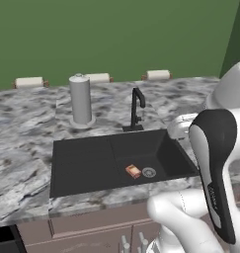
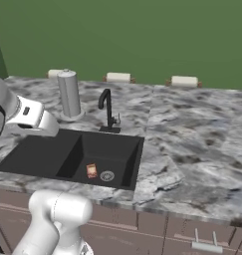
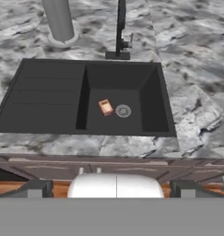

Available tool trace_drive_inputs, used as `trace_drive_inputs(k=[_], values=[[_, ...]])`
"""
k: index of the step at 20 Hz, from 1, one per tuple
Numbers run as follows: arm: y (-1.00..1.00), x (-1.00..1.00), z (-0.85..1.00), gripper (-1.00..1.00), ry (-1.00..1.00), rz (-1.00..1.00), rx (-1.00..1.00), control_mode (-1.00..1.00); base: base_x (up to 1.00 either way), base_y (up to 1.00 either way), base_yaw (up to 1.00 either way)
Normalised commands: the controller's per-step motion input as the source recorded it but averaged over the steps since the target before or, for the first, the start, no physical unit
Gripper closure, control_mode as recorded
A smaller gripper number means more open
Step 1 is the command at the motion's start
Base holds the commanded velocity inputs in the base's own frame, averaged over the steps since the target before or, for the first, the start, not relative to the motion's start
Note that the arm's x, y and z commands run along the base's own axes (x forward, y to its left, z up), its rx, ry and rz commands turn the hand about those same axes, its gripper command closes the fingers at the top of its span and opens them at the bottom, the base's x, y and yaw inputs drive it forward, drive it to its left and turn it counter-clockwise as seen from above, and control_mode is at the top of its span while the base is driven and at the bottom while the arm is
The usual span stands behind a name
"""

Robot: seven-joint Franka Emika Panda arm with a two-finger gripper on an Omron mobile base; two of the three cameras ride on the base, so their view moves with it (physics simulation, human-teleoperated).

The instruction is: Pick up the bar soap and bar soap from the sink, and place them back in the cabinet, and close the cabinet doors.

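You are seeing one bar soap [image 3: 105,107] lying in mid-frame of the hand view, in the sink [image 3: 49,99] just beside the drain [image 3: 123,111]. The gripper [image 3: 111,188] is showing two tips spread wide apart, holding nothing. The base views are adding three rolls [image 1: 28,82] along the wall.

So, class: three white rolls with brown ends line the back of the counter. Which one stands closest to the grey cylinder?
The middle roll, just behind the grey cylinder; the left roll and right roll sit farther off.
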Motion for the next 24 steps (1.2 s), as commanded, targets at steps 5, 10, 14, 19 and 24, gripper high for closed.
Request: trace_drive_inputs(k=[5,10,14,19,24], values=[[-0.01,0.09,-0.37,-1.00,0.03,0.06,0.01,-1.00,0.00,0.00,0.00],[0.00,0.16,-0.35,-1.00,0.02,0.05,0.00,-1.00,0.00,0.00,0.00],[0.00,0.29,-0.16,-1.00,0.05,0.03,0.00,-1.00,0.00,0.00,0.00],[0.00,0.23,-0.17,-1.00,0.03,0.05,0.00,-1.00,0.00,0.00,0.00],[0.00,0.26,-0.13,-1.00,0.07,0.06,0.00,-1.00,0.00,0.00,0.00]])
